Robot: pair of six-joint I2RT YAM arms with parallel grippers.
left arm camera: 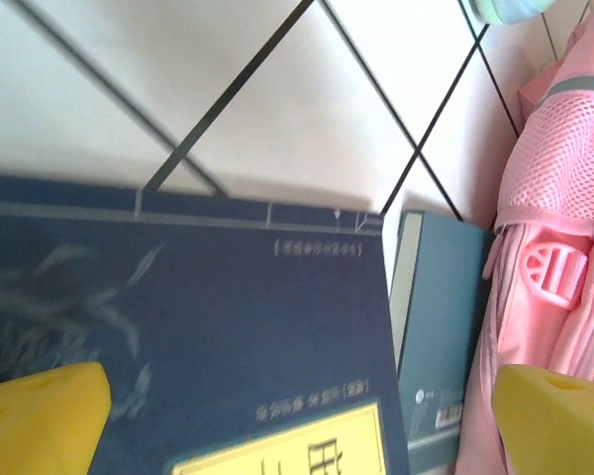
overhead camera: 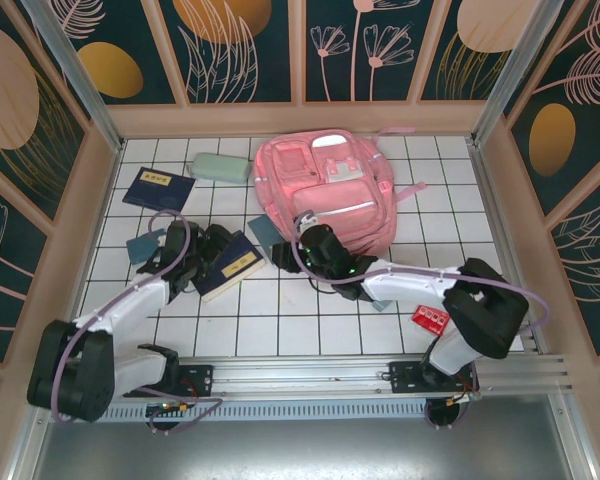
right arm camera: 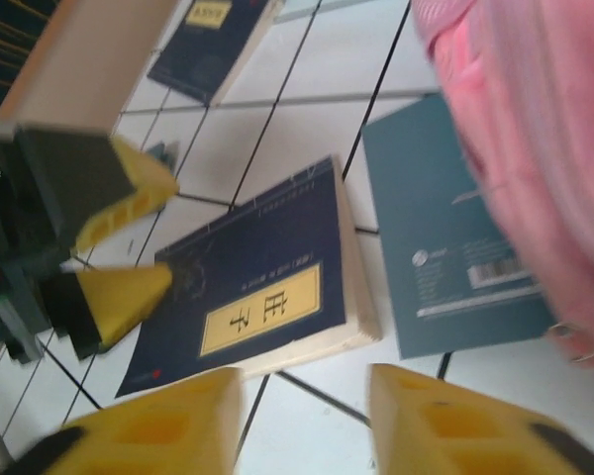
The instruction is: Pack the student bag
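— Where's the bag (overhead camera: 325, 185)?
— Just beyond the right gripper (overhead camera: 305, 228), a little to its right.
— Pose?
— Flat, front pockets up. Big, pink, with a pale stripe across it.

The top external camera looked steeply down from above and behind the arm bases (overhead camera: 165, 375), taking in the whole tiled worktop (overhead camera: 280, 320). The left wrist camera sat very close over the dark blue book (left arm camera: 228, 336), facing the student bag (left arm camera: 554, 218), while the right wrist camera looked low across the tiles toward the left tool (right arm camera: 170, 233). All three shared that book and the teal book (right arm camera: 445, 228) beside it.
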